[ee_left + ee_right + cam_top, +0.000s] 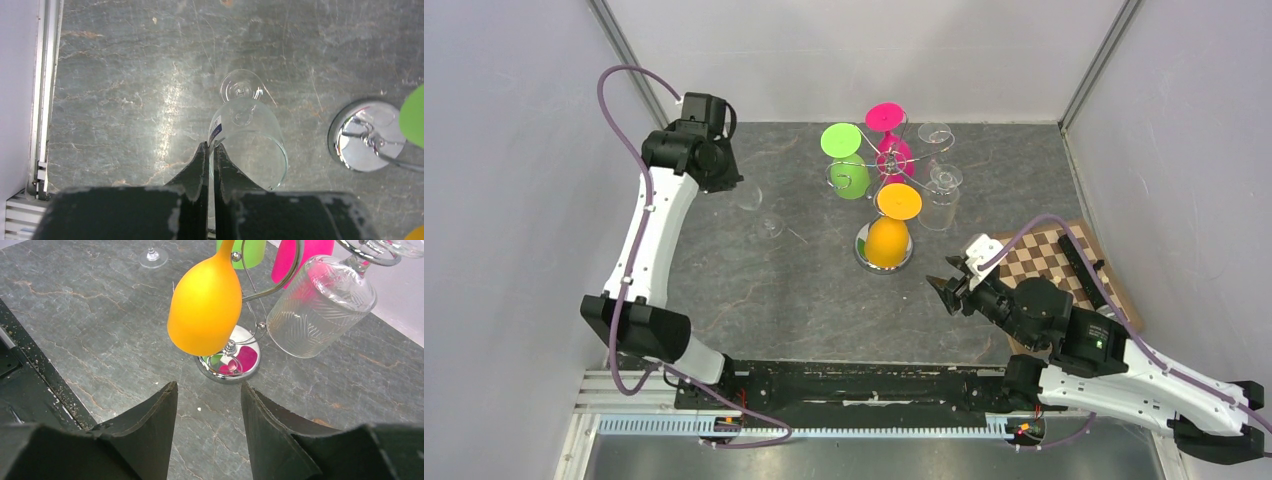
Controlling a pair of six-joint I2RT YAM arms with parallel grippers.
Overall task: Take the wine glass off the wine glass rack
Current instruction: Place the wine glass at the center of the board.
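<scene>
Left gripper point(210, 148) clamped on the rim of a clear stemmed wine glass point(250, 142); right gripper point(209, 388) jaws apart, facing an orange wine glass point(205, 310) hung on the chrome wire rack point(242, 372).

Tabletop point(754, 290) was dark grey slate-look w/ pale veins and a soft glare patch point(170, 100). Plain light-grey walls point(504, 150) closed 3 sides, w/ metal corner posts point(620, 50) at back. Checkerboard point(1044, 250) lay at rt edge; black rail point(864, 380) ran along near edge.

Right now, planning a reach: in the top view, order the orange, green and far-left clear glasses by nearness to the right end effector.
1. Orange glass, centre front, nearest the right end effector.
2. Green glass, behind it, leftward.
3. Clear glass, far left.
</scene>
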